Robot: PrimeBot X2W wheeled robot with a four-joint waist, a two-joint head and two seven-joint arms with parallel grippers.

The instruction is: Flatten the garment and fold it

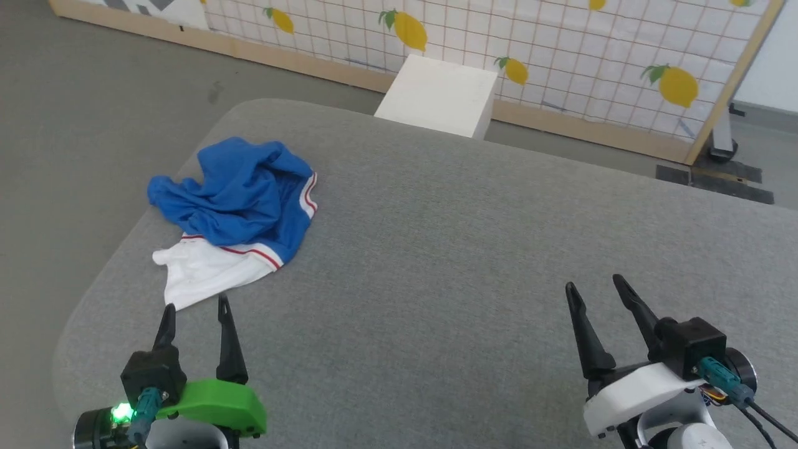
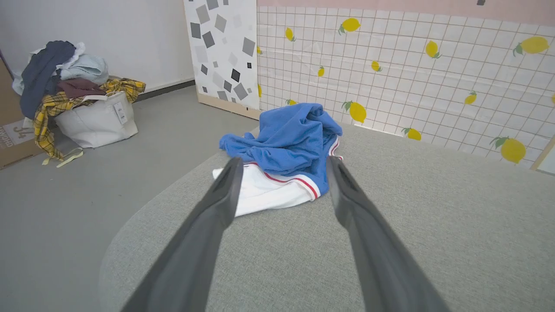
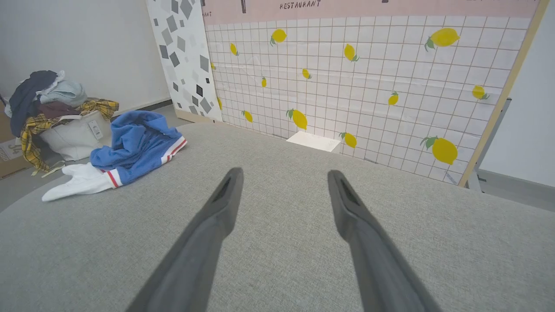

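Left gripper (image 1: 195,304): your fingers spread, empty, tips just short of the shirt's (image 1: 240,193) white end.
Right gripper (image 1: 593,282): spread, empty, open tabletop all round it.
Shirt: crumpled blue heap, by the table's (image 1: 436,262) left edge.

A soft grey worktop (image 1: 474,249) with a rounded corner was seen over a grey floor (image 1: 93,93). Behind it, a board (image 3: 368,78) was covered with white squares and yellow lemons, and a white box (image 1: 439,93) was placed at its foot. Beside it, a second board (image 2: 221,47) was dotted with grey squares. Near a white wall (image 2: 130,39), a white bag (image 2: 95,123) was heaped with clothes (image 2: 56,73), next to a cardboard box (image 2: 13,134).
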